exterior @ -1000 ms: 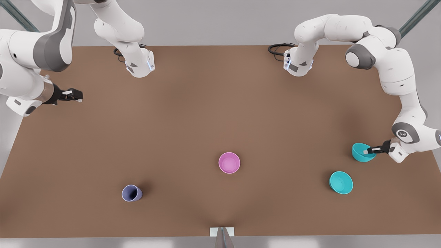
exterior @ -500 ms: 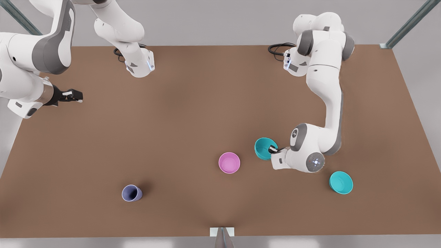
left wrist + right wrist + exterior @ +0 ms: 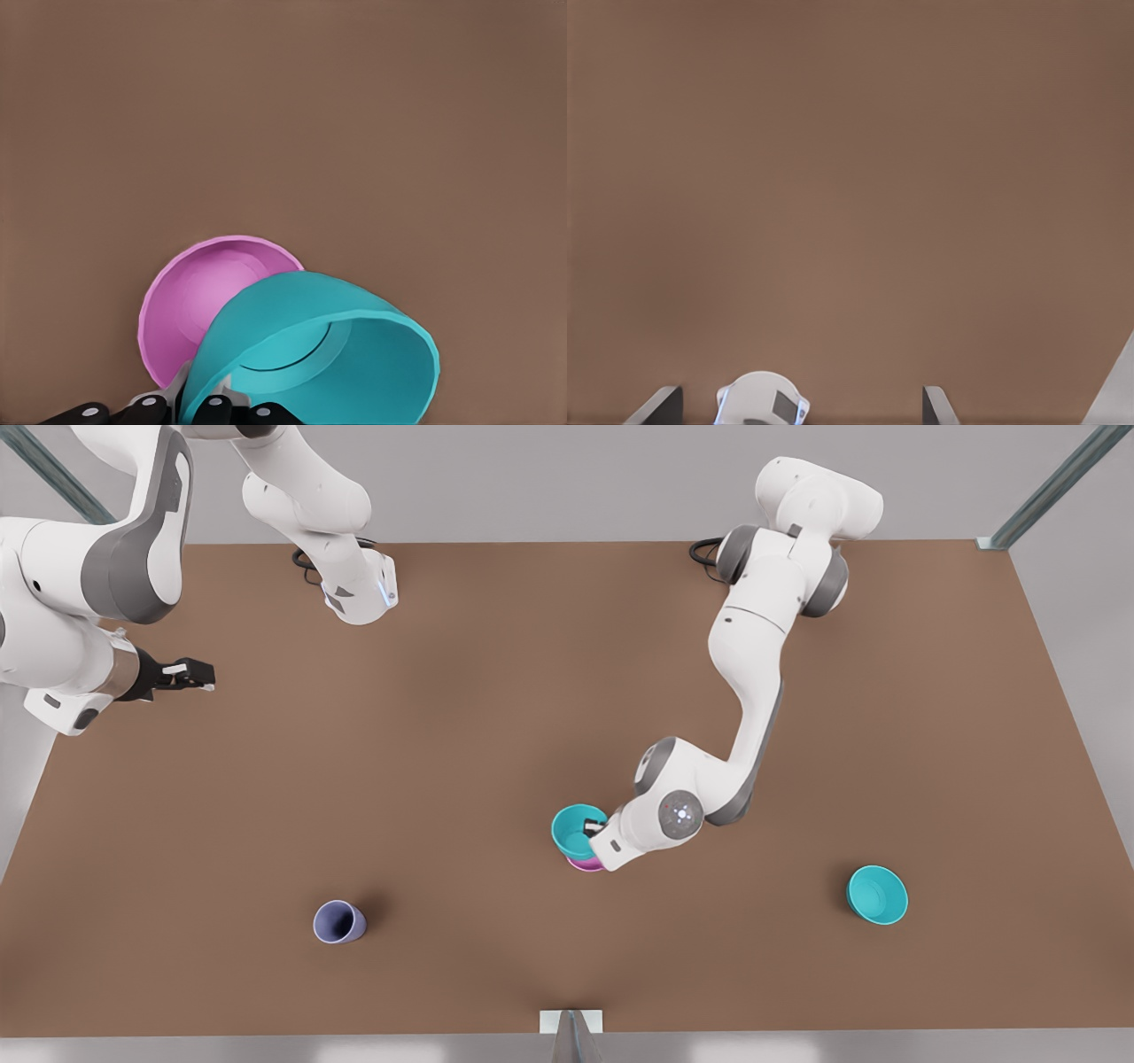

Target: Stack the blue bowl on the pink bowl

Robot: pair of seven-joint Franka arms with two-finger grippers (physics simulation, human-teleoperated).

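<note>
The blue bowl (image 3: pixel 574 828) hangs tilted just over the pink bowl (image 3: pixel 585 864), near the middle of the table, and covers most of it. My left gripper (image 3: pixel 596 832) is shut on the blue bowl's rim on the side toward the front view's right. In the left wrist view the blue bowl (image 3: pixel 354 354) overlaps the pink bowl (image 3: pixel 199 297), with a dark finger (image 3: pixel 213 409) clamped on its wall. My right gripper (image 3: pixel 197 675) waits open above the table's edge at the front view's left, and its fingertips (image 3: pixel 660 405) stand wide apart.
A brighter turquoise twin bowl (image 3: pixel 877 895) sits toward the front view's right. A lavender cup (image 3: pixel 338 922) stands at the front left. The arm bases (image 3: pixel 359 593) are mounted along the far edge of the brown table (image 3: pixel 496 691).
My left arm has carried the blue bowl from the table's right side leftward across the front view to just over the pink bowl. The right arm has barely moved.
</note>
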